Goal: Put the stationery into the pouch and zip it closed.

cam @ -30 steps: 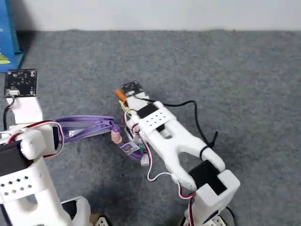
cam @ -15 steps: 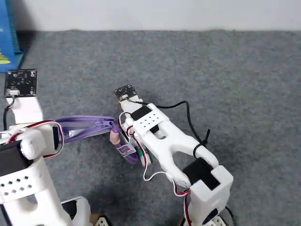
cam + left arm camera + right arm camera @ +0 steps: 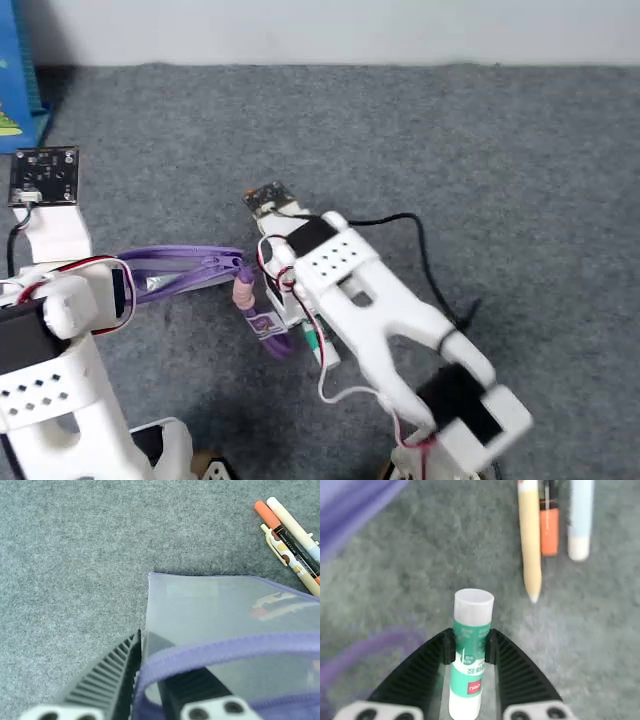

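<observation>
A: Left side, quick?
B: The left gripper (image 3: pixel 144 645) has its fingers clenched on the pouch (image 3: pixel 215 610) at the purple zip edge. One finger sits outside, and the other shows through the clear wall.
A: Pouch position?
B: In the high view it's edge-on, running from the left arm (image 3: pixel 60 330) toward the middle of the desk (image 3: pixel 480 150). Cannot tell if it touches the desk. The two purple zip edges stand apart in the left wrist view, so the mouth is open.
A: Right side?
B: The right gripper (image 3: pixel 469 636) has its fingers grasping a glue stick (image 3: pixel 468 655). It has a green body and a white cap, and the cap pokes out past the fingertips. In the high view it sits under the right arm (image 3: pixel 370 300), just beside the pouch's free end.
A: Inside the pouch?
B: No, outside. The right wrist view has the purple edge off to one side, blurred.
A: Other stationery?
B: Three pens (image 3: pixel 549 530) lie side by side on the desk beyond the glue stick: cream, orange and pale blue. The left wrist view puts them close to the pouch's far edge. Contact, cannot tell.
A: Anything in the pouch?
B: A faint orange shape shows through the wall. Cannot tell what it is.
</observation>
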Controlling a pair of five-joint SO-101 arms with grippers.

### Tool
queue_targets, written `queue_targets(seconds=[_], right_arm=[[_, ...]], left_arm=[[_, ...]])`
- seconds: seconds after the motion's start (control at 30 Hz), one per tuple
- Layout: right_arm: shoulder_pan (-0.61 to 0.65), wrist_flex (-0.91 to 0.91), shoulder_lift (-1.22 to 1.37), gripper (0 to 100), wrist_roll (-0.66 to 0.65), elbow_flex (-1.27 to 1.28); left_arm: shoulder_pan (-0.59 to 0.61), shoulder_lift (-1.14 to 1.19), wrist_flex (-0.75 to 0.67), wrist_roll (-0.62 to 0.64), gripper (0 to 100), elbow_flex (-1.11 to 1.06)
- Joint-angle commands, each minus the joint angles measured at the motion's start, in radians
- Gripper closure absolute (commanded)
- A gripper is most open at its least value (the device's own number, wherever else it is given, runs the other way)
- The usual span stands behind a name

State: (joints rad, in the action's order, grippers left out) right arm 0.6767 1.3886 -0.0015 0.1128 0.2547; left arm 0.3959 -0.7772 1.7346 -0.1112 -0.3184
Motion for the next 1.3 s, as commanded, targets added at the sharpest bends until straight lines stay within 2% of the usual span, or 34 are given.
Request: queue_targets(seconds=[0.0,0.23,0.47,0.63,0.83,1.0,1.27], right_arm=[[-0.001,0.084,-0.199,99.0,-0.011,-0.018],[0.005,0.119,-0.536,99.0,-0.012,-0.018],[0.013,0.016,-0.751,99.0,-0.034,-0.017],[0.104,-0.088,-0.871,99.0,-0.028,-0.017],[0.185,-0.214,-0.98,99.1,0.048,-0.017],[0.182,-0.186,-0.983,99.1,0.046,0.026],[0.027,-0.325,-0.955,98.6,0.044,0.423]], left_arm=[[0.003,-0.003,-0.002,-0.011,99,-0.002],[0.002,-0.003,-0.003,-0.011,99,-0.001],[0.002,-0.003,-0.003,-0.011,99,-0.001],[0.002,-0.003,-0.003,-0.011,99,-0.001],[0.002,-0.003,-0.003,-0.011,99,-0.002],[0.006,-0.003,-0.002,-0.011,99,-0.002],[0.014,-0.003,-0.002,-0.011,99,-0.002]])
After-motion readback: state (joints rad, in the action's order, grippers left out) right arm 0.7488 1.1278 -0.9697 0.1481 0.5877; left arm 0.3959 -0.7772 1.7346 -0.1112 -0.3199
